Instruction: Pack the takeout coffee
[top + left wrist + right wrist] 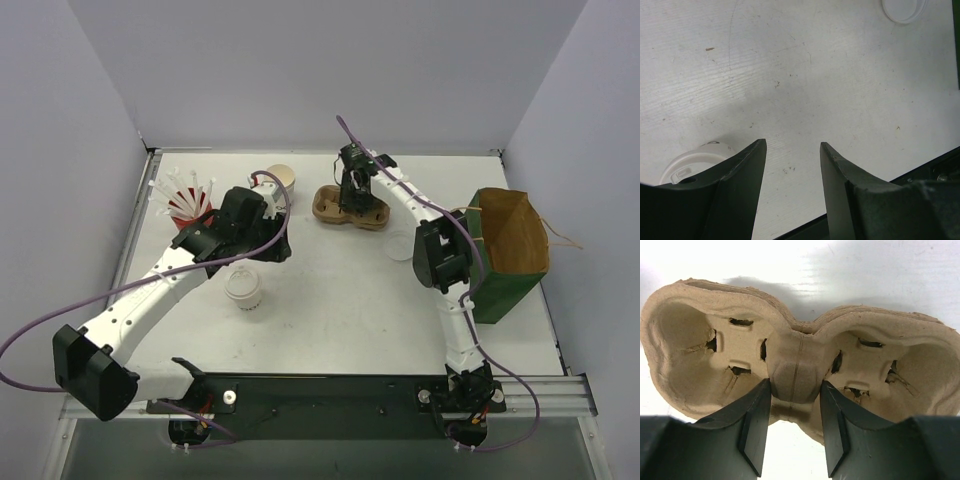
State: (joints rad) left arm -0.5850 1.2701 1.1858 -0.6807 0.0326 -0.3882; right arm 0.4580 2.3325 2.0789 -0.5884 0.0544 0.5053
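Right tool (796,390) was clamped across the centre ridge of the pulp carrier (700,340), and both fingers looked in contact. Both wells were empty.

Left tool (792,150) was open with nothing between the fingers, over bare tabletop (815,75). A lidded white cup (692,167) sat just beside one finger.

Takeout coffee (281,180) stood upright and unlidded at the far side, between the red straw cup (186,205) and the carrier, not in a well. Flat lid (400,245) lay well apart from it, near the green bag (500,290).

Risks, my read:
- The pinch sat on the centre ridge of soft pulp, so a lift could tip the carrier or crush the ridge.
- Left arm (160,280) had its wrist just in front of the open coffee, so a careless swing could knock it and spill.
- The left finger could also clip the lidded cup.
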